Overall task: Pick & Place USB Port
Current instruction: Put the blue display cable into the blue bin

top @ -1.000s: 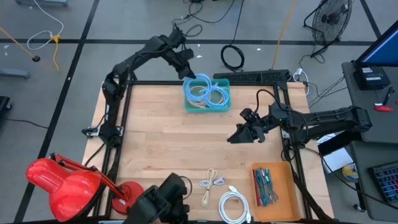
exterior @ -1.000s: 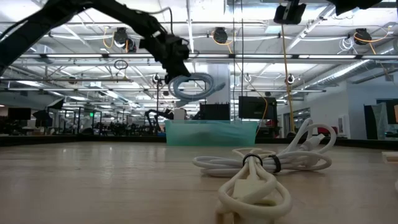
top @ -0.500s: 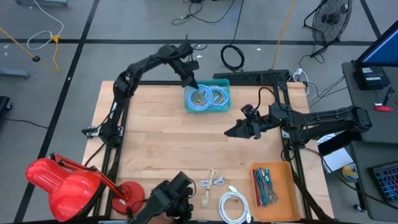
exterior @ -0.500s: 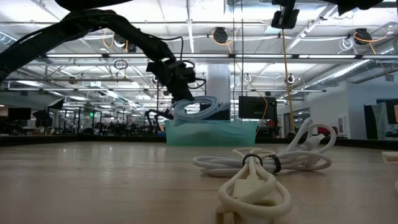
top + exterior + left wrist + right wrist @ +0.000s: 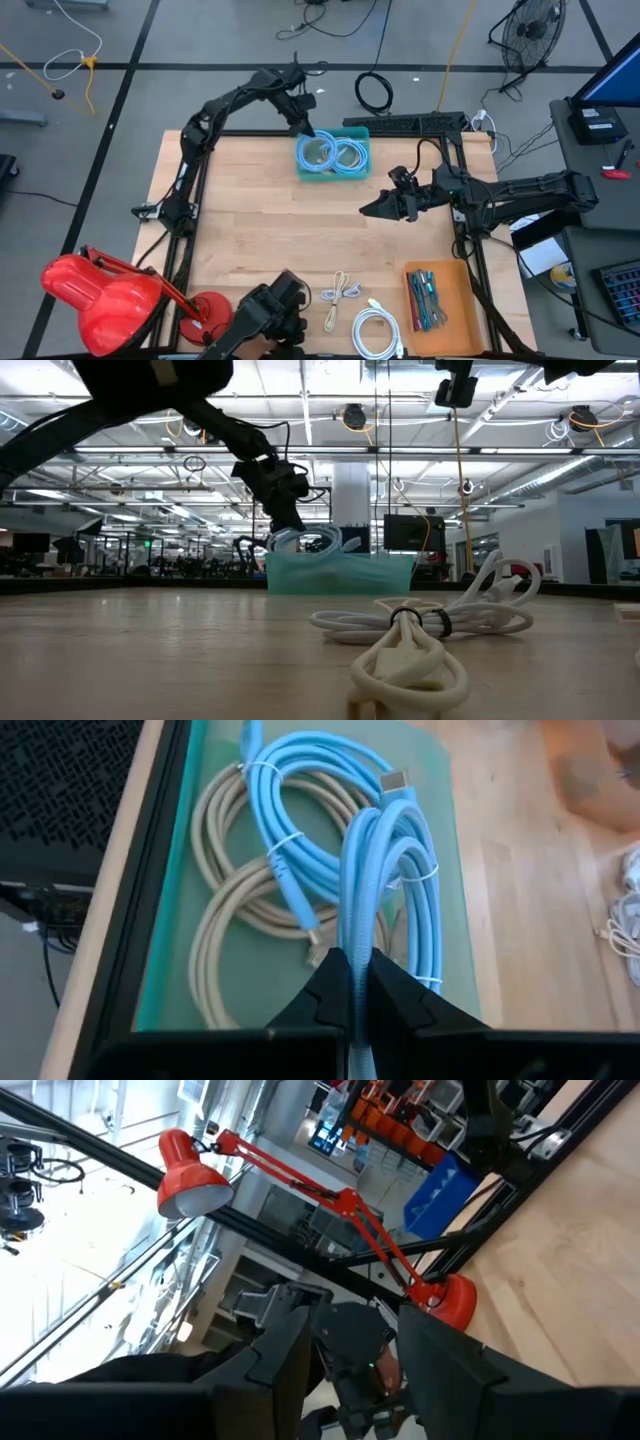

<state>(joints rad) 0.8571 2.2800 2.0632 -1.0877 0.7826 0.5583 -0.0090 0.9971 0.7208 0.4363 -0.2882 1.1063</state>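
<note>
A teal bin (image 5: pixel 352 171) stands at the table's far edge, middle. In the left wrist view it holds beige cables (image 5: pixel 235 910) and a coiled light blue cable (image 5: pixel 285 810). My left gripper (image 5: pixel 304 128) hangs over the bin's far left corner, shut on a second coiled light blue USB cable (image 5: pixel 405 850). That cable's loops show at the bin's rim in the low view (image 5: pixel 312 540). My right gripper (image 5: pixel 370 208) hovers open above the table's right middle with nothing between its fingers (image 5: pixel 275 1350). My left gripper pinches several bundled strands at one end of the blue coil (image 5: pixel 358 925) between its two fingers (image 5: pixel 325 995). The fingers slant down from the table's far left and lie along the strands. The rest of the coil reaches down into the bin onto the other cables.
A white coiled cable (image 5: pixel 375 330) and a small pale cable (image 5: pixel 340 293) lie near the front edge. An orange tray with tools (image 5: pixel 430 298) sits at the front right. A red lamp (image 5: pixel 100 295) stands at the front left corner. Bare wood lies mid-table.
My left gripper has come down toward the teal bin with the blue coil. The coil hung clear above the bin then; now it has sunk to the rim and into the bin. My right gripper has swung a little toward the table's left.
</note>
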